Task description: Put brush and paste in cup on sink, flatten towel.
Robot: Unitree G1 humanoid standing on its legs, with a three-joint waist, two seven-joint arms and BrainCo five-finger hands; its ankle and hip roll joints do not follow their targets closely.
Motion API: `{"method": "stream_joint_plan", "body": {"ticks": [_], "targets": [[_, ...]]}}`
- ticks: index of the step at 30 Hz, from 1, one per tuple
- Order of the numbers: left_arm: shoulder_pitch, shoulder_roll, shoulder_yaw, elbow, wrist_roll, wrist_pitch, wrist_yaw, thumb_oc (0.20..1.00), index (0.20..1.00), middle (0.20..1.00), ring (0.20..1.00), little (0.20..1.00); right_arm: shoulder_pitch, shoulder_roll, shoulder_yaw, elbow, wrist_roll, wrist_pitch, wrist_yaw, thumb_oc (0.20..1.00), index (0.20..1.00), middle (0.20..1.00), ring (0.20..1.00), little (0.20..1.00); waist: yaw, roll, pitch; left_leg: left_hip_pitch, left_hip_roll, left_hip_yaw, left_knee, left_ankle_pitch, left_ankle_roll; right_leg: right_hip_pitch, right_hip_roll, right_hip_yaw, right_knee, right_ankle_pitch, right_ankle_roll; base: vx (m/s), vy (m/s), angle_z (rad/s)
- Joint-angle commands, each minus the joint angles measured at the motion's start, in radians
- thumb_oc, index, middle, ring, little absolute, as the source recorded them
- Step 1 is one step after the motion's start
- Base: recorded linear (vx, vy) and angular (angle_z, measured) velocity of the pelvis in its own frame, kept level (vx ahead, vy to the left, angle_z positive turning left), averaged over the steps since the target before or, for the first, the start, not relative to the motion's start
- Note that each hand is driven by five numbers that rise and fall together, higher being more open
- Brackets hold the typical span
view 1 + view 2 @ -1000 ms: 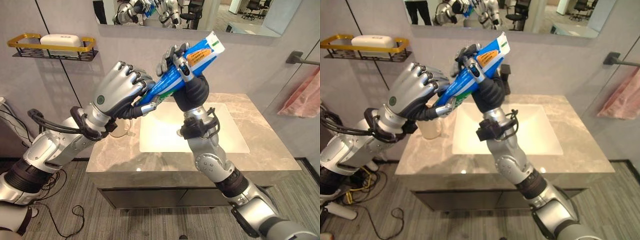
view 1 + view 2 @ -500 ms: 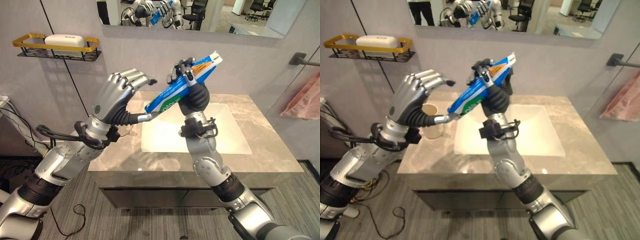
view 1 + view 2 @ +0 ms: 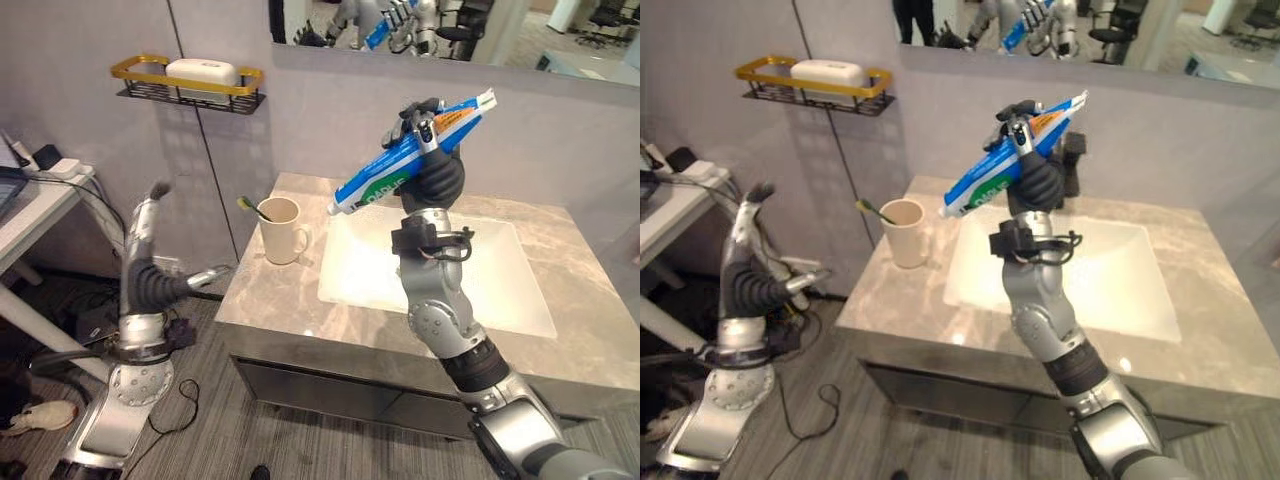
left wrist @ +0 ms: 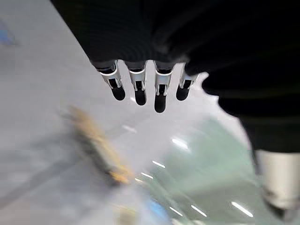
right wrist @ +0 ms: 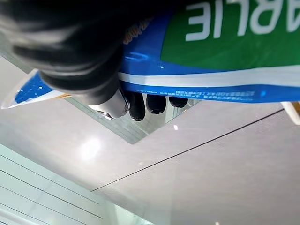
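Note:
A blue, green and white toothpaste tube (image 3: 405,160) is held tilted high above the sink basin (image 3: 490,270), cap end lower and toward the cup. My right hand (image 3: 438,178) is shut on the tube, its fingers (image 5: 146,103) curled round the tube (image 5: 225,61). A beige cup (image 3: 282,229) stands on the counter left of the basin, with a toothbrush (image 3: 250,206) leaning out of it. My left hand (image 3: 147,245) hangs left of the counter, higher than its top, with straight fingers (image 4: 139,89) and nothing in it.
The marble counter (image 3: 290,305) has a front edge near me. A gold wall shelf (image 3: 190,82) with a white soap bar (image 3: 203,70) hangs above the cup. A mirror runs along the top. A white side table (image 3: 30,210) stands far left.
My left hand has let go of the tube and dropped to the left, beside the counter. The right hand keeps the tube raised. The camera has shifted, and the cup is now in plainer view.

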Motion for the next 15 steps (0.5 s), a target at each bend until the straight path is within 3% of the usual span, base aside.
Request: {"method": "stream_joint_plan", "body": {"ticks": [1,8,12,15], "targets": [[-0.032,0.057,0.013,-0.031,-0.104,-0.059,-0.013,1.0,1.0,1.0,1.0,1.0,-0.178,-0.007,-0.052,0.016,-0.066,-0.027,-0.014,0.2,0.2,0.2,0.2,0.2,0.01,-0.074,-0.012,-0.04,-0.003,0.011,0.005,0.008,0.01,0.023,-0.078,0.031,0.004,-0.013,0.032,0.0,0.005,0.21],[0.057,0.079,-0.06,0.041,-0.24,-0.033,-0.174,1.0,1.0,1.0,1.0,1.0,-0.257,-0.105,-0.061,0.102,-0.115,0.012,-0.016,0.2,0.2,0.2,0.2,0.2,0.065,-0.082,0.003,-0.066,-0.028,-0.047,0.005,0.016,0.02,0.043,-0.086,-0.019,0.006,-0.012,0.039,-0.01,0.012,0.2],[0.107,0.161,-0.144,0.102,-0.25,0.001,-0.296,1.0,1.0,1.0,1.0,1.0,-0.307,-0.159,-0.069,0.202,-0.168,0.031,-0.027,0.2,0.2,0.2,0.2,0.2,0.101,-0.082,0.007,-0.09,-0.039,-0.093,0.005,0.025,0.022,0.054,-0.084,-0.067,0.013,-0.017,0.041,-0.01,0.011,0.45],[0.114,0.177,-0.168,0.132,-0.263,0.007,-0.325,1.0,1.0,1.0,1.0,1.0,-0.327,-0.167,-0.069,0.257,-0.171,0.035,-0.034,0.2,0.2,0.2,0.2,0.2,0.111,-0.082,0.014,-0.098,-0.043,-0.112,0.005,0.029,0.023,0.056,-0.082,-0.084,0.019,-0.019,0.042,-0.01,0.007,0.26]]}}
